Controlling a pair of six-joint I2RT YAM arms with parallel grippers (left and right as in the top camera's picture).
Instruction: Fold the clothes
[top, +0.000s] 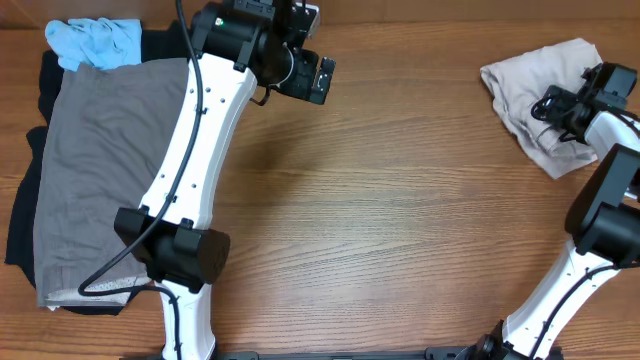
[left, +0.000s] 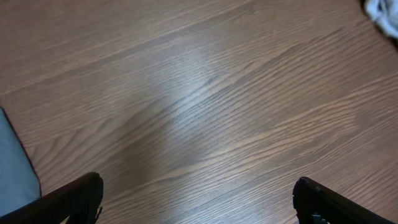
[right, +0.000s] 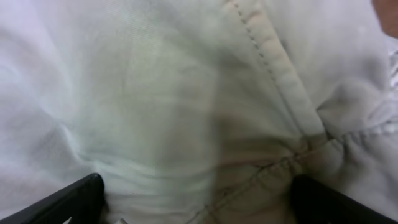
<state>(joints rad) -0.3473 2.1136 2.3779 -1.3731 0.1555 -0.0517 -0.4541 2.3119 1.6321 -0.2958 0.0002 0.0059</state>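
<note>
The clothes (top: 100, 170) lay in two groups, well apart. At the far right sat a crumpled cream garment (top: 530, 90), bunched with no clear long axis, its bulk trailing from far left toward near right. The right gripper (top: 555, 105) was down on it with its fingers (right: 68, 202) spread wide. Cream cloth filled the space between them, but they had not closed on it. A stitched seam (right: 273, 56) ran diagonally across the wrist view into a gathered pucker.

On the left, a grey piece (top: 110, 120) lay flat, with its long axis running near to far. It rested on black pieces (top: 25, 220) that showed along its left and near edges. A light-blue piece (top: 95, 42) was crumpled at the far end.

The left gripper (top: 320, 80) hung over bare wood, just right of the stack's far end. Its fingers (left: 74, 199) were wide apart and held nothing. Between the two groups the table (top: 400, 220) offered broad open wood.
</note>
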